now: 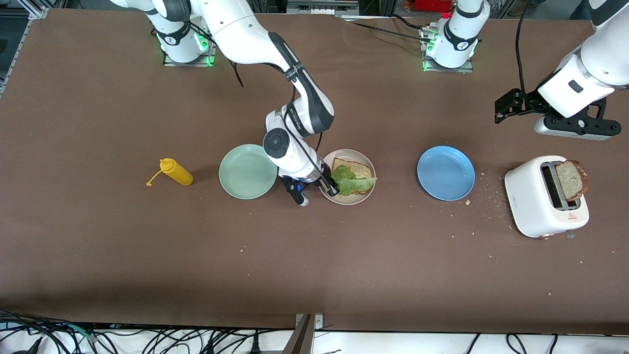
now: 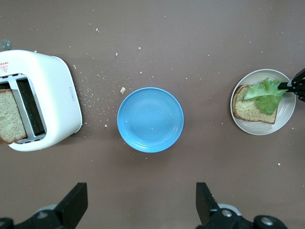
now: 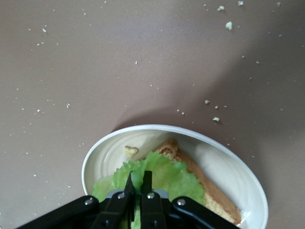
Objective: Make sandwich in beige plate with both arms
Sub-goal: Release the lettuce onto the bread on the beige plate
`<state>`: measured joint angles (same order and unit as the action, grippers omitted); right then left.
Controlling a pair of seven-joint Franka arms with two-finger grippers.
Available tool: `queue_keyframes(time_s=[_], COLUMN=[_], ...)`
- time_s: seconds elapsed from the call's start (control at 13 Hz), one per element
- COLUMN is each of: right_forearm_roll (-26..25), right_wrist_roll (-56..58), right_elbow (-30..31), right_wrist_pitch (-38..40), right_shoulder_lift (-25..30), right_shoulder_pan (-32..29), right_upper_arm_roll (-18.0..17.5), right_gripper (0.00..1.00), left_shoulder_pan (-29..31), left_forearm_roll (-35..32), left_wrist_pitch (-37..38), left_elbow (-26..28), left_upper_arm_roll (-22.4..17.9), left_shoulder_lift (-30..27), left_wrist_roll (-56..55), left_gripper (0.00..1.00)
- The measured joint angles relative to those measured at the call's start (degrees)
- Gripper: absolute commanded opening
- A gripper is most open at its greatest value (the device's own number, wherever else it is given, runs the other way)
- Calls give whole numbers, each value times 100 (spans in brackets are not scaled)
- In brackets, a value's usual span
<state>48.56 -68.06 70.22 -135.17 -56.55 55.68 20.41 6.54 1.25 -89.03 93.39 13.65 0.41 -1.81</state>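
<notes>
A round beige plate (image 1: 364,196) with a raised rim is sitting just right of the front view's centre, between a mint-green plate (image 1: 247,171) and a blue plate (image 1: 445,172). One square slice of brown-crusted wholegrain bread (image 1: 357,169) is lying flat in it, toward the plate's upper edge. A ruffled green lettuce leaf (image 1: 350,180) is draping over the slice's lower part. The right gripper (image 1: 333,189) is pinching the leaf's edge, fingers closed on it, at the plate's lower-left rim. A second bread slice (image 1: 570,180) is standing upright in a white toaster (image 1: 533,206) at the frame's right.
</notes>
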Motion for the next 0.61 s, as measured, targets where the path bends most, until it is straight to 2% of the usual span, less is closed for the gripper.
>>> queue_keyframes(time_s=[0.08,0.46,0.61], right_forearm_roll=[-1,-99,-120], right_wrist_roll=[0,0,0], right_elbow=[21,21,5], right_wrist_pitch=[0,-31,53], right_shoulder_lift=[-1,29,107], right_shoulder_pan=[0,6,15], right_upper_arm_roll=[-1,8,138], right_gripper=[99,99,99], left_shoulder_pan=[0,0,6], left_forearm_roll=[0,0,0], left_wrist_pitch=[8,12,13], left_elbow=[0,0,0], left_upper_arm_roll=[-3,-7,-7], left_shoulder_lift=[0,0,0], left_wrist_roll=[0,0,0], left_gripper=[100,100,100])
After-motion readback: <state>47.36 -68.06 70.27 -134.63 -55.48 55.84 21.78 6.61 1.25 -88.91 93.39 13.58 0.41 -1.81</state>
